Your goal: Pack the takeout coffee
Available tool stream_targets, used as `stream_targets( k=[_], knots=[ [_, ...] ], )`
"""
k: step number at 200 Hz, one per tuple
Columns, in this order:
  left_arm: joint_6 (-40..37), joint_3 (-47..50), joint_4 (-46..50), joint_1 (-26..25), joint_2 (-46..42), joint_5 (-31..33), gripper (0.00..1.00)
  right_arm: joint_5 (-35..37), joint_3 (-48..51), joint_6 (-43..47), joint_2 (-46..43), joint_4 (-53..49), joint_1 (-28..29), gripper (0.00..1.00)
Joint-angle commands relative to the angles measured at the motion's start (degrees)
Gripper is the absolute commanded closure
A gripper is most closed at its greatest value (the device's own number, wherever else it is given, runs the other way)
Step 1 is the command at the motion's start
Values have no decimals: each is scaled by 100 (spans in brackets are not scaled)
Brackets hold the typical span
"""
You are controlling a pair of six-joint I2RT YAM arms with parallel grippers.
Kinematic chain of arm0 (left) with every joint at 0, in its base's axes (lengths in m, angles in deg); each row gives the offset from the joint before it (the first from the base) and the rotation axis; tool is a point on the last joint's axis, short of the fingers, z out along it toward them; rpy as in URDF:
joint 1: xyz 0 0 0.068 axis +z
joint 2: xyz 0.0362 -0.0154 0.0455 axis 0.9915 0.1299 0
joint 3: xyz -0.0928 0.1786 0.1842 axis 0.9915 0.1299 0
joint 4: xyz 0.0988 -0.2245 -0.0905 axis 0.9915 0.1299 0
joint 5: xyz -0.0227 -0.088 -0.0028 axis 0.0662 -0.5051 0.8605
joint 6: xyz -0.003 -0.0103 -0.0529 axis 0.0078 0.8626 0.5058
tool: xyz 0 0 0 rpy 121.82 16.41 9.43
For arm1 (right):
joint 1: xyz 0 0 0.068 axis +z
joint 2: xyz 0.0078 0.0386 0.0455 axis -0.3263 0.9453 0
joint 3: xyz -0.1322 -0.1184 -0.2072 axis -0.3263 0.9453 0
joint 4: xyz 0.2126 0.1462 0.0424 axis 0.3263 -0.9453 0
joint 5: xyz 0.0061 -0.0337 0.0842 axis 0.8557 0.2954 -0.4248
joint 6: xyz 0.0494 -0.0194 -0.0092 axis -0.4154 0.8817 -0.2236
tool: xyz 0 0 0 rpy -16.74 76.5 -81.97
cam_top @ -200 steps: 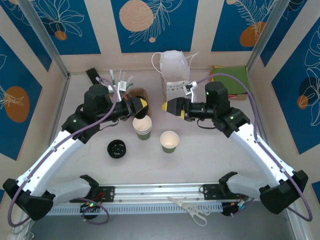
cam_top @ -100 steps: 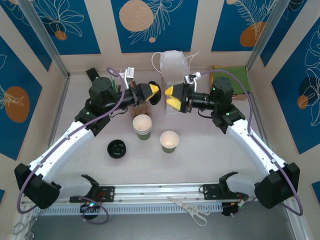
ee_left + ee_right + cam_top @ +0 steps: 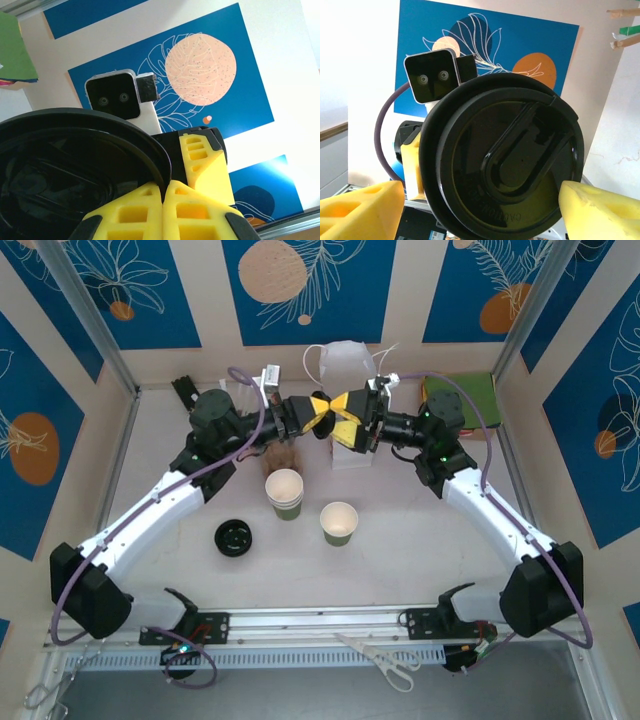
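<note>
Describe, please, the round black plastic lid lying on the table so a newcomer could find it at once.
Start at the stack of dark green paper cups in the middle of the pale table. On the left arm's side of it, nearer the arm bases, the round black plastic lid lies flat by itself. The other black lid is held up in the left gripper.
</note>
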Motion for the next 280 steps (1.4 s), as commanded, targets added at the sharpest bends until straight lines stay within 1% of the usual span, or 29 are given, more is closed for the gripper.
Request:
stream_targets(
  k=[1, 38, 77, 100, 180, 215, 225, 238, 280],
  knots=[
    [150, -227, -504, 38, 64, -190, 98, -112, 145, -337, 58, 476, -52, 20],
    [166, -232, -596, 46, 93, -182, 98, -97, 310, -617, 128, 748, -154, 21],
    [250, -242, -765, 44, 174, -179, 98, -117, 373, -992, 307, 1263, -185, 21],
    [364, -217, -1000, 47, 248, -185, 98, -141, 356, -1196, 410, 1535, -185, 21],
    [446, -260, -1203, 43, 362, -197, 98, -135, 312, -1613, 616, 2024, -198, 21],
    [438, -258, -1213, 42, 381, -200, 97, -131, 329, -1736, 682, 2210, -218, 28],
    [443, -251, -1211, 47, 382, -202, 97, -118, 346, -1766, 681, 2246, -233, 28],
    [428, -245, -1205, 42, 386, -199, 97, -113, 370, -1785, 679, 2281, -254, 33],
    [426, -249, -1218, 45, 387, -188, 95, -121, 404, -1801, 655, 2248, -291, 31]
  ],
)
